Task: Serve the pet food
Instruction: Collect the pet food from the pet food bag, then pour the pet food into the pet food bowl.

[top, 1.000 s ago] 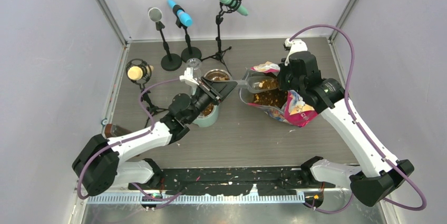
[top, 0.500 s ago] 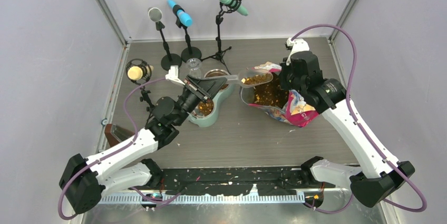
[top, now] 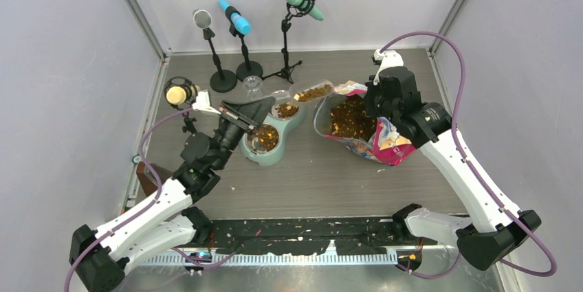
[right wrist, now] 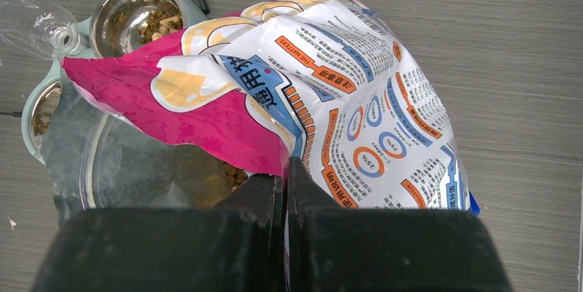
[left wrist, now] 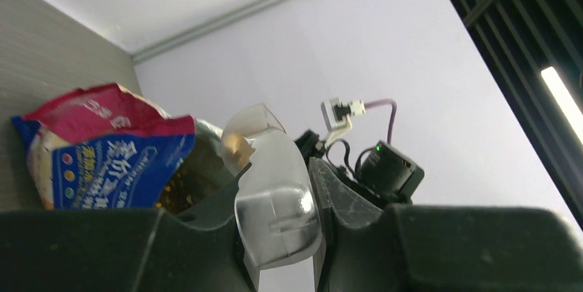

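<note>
Left gripper (top: 267,104), clamped on the clear scoop (top: 311,92), is holding kibble (top: 315,91) near the feeder (top: 270,157); tipping seems next. Right gripper (right wrist: 285,170) is pinching the bag (right wrist: 357,99).

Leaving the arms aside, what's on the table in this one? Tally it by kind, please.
Mics: 4 (grey, blue, green, yellow)
Feeder: 1
Scoop: 1
Bag: 1
Bottle: 1
Brown object, can't tell what it is: 1
Total: 9
</note>
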You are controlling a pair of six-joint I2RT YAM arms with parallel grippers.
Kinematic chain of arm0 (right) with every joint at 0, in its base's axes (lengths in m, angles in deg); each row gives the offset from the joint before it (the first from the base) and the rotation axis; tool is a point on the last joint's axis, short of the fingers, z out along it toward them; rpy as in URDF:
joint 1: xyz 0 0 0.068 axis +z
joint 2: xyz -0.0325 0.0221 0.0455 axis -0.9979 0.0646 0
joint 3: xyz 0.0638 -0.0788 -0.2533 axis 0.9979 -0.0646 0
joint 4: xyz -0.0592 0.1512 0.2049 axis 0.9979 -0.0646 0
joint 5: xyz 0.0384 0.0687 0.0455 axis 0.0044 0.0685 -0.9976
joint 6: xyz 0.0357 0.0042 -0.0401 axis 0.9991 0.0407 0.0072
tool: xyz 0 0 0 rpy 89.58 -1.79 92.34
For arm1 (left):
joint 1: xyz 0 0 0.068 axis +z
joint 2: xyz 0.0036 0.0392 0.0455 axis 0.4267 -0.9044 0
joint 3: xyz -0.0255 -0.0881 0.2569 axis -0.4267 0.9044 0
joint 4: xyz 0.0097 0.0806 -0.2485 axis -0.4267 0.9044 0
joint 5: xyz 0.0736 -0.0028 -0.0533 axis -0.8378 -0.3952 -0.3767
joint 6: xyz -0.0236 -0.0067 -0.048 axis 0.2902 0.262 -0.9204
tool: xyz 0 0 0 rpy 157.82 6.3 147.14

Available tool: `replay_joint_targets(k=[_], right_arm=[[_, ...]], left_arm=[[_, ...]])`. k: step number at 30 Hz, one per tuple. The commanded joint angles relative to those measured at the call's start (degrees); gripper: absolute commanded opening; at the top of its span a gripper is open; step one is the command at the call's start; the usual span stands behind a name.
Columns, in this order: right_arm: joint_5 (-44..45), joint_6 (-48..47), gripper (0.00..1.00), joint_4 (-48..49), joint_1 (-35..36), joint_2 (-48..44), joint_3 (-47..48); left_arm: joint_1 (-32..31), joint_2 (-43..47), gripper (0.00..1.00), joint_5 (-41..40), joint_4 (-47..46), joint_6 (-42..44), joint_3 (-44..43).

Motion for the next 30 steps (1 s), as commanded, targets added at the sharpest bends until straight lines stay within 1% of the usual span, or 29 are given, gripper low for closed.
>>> replay_joint_targets(k=[1,8,18,23,30], right_arm=[[1.52,-0.15,0.05,0.44,-0.46,-2.57,3.21],[1.41,-0.08,0.05,0.4,-0.43,-2.73,2.95],[1.61,-0.25,0.05,0.36,-0.49,-2.92,2.96],[1.55,-0.3,0.05,0.37,-0.59,-3.07,3.24],[1.68,-0.45,0.05,0.21,-0.98,-3.27,2.96]], left_arm=[[2.35,3.26,0.0,-6.57,2.95,2.48,-0.03],[4.21,4.25,0.0,-14.94,8.83,6.28,-1.71],[4.64,0.41,0.0,-25.6,11.02,10.04,-3.25],[4.73,-2.27,0.0,-29.38,11.08,10.51,-3.54],[4.65,-7.17,0.0,-32.36,11.92,11.0,-4.81]])
